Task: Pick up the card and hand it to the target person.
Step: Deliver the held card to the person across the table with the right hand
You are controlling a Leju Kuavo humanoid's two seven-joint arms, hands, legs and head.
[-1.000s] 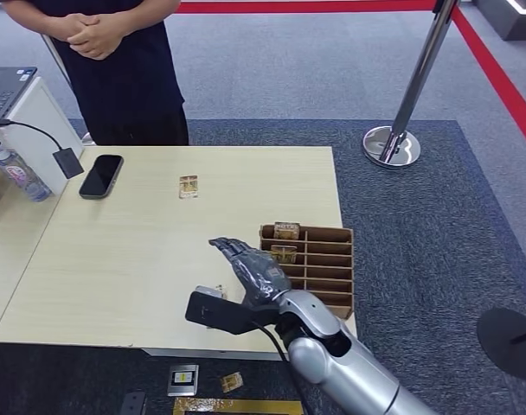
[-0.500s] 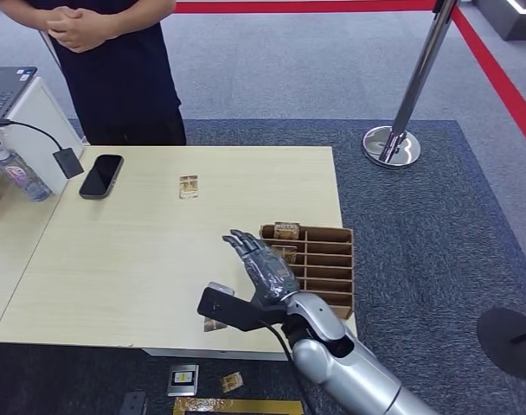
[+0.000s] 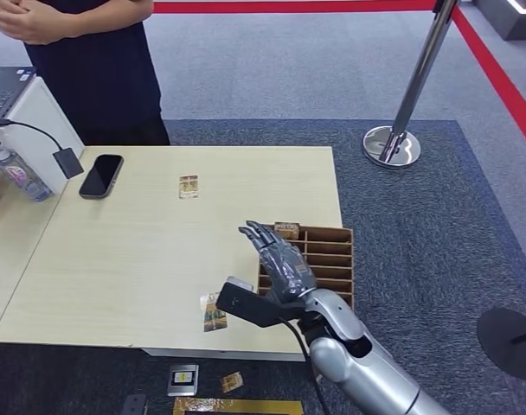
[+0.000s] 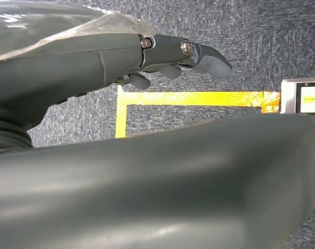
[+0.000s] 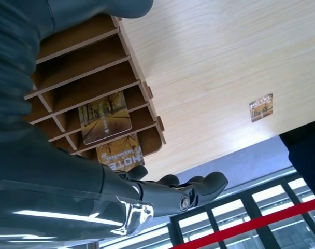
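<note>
A: Card (image 3: 214, 312) lies flat at the bench's (image 3: 136, 259) near edge, just left of the right hand (image 3: 281, 264). Nothing touches it.

B: And further left?

A: A bottle (image 3: 20, 175) and a phone (image 3: 101, 175) sit at the far left, with a person (image 3: 91, 69) standing behind the bench's far-left edge. A second card (image 3: 189, 187) lies mid-bench, towards the far side.

B: The right hand?

A: It hovers over the rack's (image 3: 325, 259) left end, fingers (image 3: 259, 233) straight and slightly apart, holding nothing. The rack holds two more cards in its far slots.

B: The left hand?

A: The left hand (image 4: 109, 57) hangs above carpet, over yellow tape (image 4: 187, 98). Its fingers (image 4: 202, 54) reach out with nothing in them.
</note>
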